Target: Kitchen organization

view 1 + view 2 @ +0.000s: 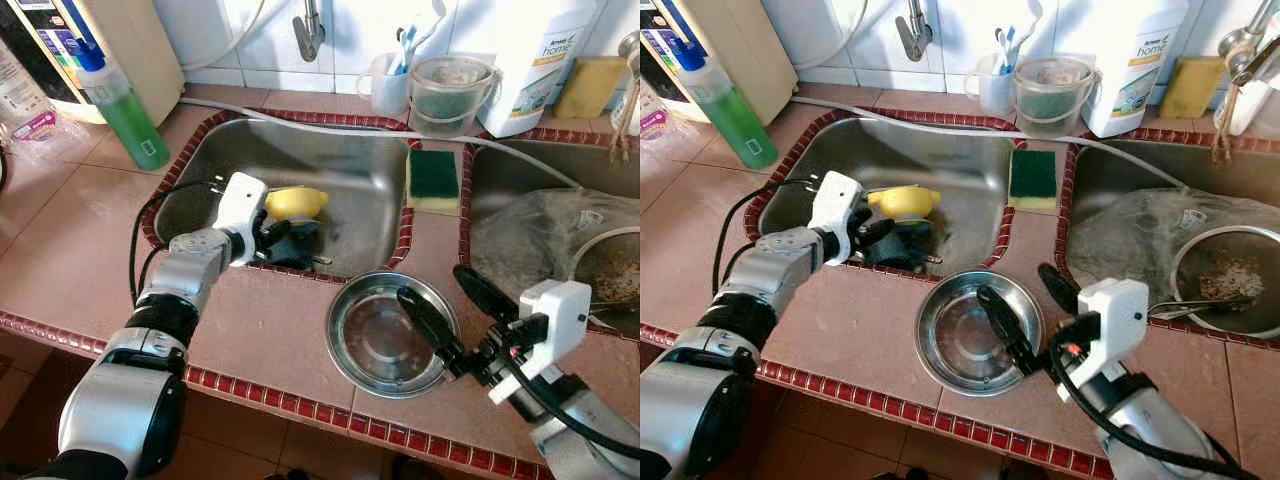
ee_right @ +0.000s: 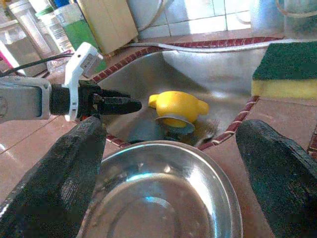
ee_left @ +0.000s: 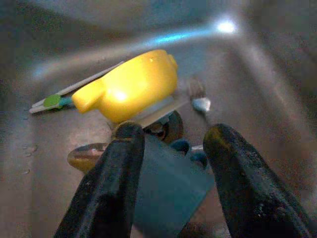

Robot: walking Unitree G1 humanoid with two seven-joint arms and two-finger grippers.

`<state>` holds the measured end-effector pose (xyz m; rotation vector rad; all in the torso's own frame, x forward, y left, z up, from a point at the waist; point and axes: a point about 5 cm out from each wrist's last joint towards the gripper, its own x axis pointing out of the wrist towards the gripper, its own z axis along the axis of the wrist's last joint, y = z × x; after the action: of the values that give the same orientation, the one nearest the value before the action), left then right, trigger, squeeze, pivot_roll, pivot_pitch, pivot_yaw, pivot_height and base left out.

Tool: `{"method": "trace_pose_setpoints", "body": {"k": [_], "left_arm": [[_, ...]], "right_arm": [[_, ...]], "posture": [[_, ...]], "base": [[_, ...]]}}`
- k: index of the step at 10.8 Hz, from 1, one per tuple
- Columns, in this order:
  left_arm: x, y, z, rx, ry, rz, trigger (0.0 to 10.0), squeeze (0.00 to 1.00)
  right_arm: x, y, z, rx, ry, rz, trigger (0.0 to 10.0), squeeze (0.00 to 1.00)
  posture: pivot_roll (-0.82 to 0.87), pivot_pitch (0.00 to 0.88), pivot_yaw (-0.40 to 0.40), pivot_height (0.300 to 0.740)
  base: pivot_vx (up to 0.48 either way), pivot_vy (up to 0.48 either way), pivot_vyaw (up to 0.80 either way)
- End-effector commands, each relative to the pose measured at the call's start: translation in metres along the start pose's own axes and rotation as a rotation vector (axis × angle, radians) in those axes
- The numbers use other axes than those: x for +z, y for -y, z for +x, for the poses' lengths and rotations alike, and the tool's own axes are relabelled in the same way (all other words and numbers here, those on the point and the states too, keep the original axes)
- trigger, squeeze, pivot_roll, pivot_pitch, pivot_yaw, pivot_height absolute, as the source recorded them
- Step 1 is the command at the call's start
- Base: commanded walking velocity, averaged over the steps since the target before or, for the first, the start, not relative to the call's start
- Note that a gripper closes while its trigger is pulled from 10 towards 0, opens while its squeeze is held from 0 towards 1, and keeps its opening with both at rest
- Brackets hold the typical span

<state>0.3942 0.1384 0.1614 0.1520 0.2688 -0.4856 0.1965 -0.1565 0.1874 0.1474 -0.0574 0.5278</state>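
Black fingers of the left gripper [image 1: 290, 243] are down inside the left sink basin [image 1: 350, 170], spread apart, and between them sits a dark bluish cup-like object [image 3: 168, 186]; from the left wrist view the fingers straddle it without visibly pressing on it. Just past that dark piece, further from the wrist and toward the back wall of the basin, lies the yellow cup [image 1: 295, 202], tipped on its side with its stubby handle pointing out sideways. Its long axis runs roughly across the line of the fingers rather than along it. Some cutlery, a spoon or fork [image 3: 198, 99] among it, is jumbled under and beside the yellow cup.

That is what the next move seems to turn on: the left arm is already in the basin, far nearer to these dishes than the other, and the dark object is directly in its grasp line, with the yellow cup just beyond.

Over on the tiled counter, the right gripper [image 1: 458, 320] hangs with its fingers wide open over the steel bowl [image 1: 385, 340], one finger above the bowl's inside and the other off past its rim. A green-and-yellow sponge [image 1: 433, 180] rests on the divider between the two basins.
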Motion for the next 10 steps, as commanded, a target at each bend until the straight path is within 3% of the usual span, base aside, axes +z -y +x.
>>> {"method": "trace_pose_setpoints", "body": {"k": [1,5,6,7,8,10], "left_arm": [[0.002,-0.008,-0.005,0.013,0.008,0.002,10.0,1.0],[0.023,-0.005,-0.015,0.001,0.123,0.002,10.0,1.0],[0.027,0.002,-0.021,-0.027,0.159,0.013,10.0,0.79],[0.029,0.01,-0.029,-0.054,0.194,0.019,10.0,0.0],[0.028,0.013,-0.032,-0.064,0.204,0.014,10.0,0.0],[0.019,0.031,-0.048,-0.083,0.232,0.028,10.0,0.0]], "right_arm": [[-0.003,-0.002,0.001,0.022,-0.007,0.013,10.0,0.0],[0.003,0.01,0.022,0.003,0.048,-0.026,10.0,0.0],[0.004,0.013,0.027,-0.002,0.065,-0.028,10.0,0.0],[0.004,0.018,0.029,-0.022,0.086,-0.037,10.0,0.0],[0.005,0.021,0.029,-0.043,0.099,-0.048,10.0,0.0],[0.016,0.059,0.021,-0.314,0.179,-0.105,10.0,0.0]], "posture": [[-0.3,0.192,0.131,0.74],[-0.28,0.129,0.098,0.74],[-0.27,0.113,0.09,0.74],[-0.27,0.1,0.085,0.74],[-0.27,0.095,0.085,0.74],[-0.28,0.086,0.087,0.74]], "base": [[0.0,0.0,0.0],[0.0,0.0,0.0],[0.0,0.0,0.0],[0.0,0.0,0.0],[0.0,0.0,0.0],[0.0,0.0,0.0]]}}
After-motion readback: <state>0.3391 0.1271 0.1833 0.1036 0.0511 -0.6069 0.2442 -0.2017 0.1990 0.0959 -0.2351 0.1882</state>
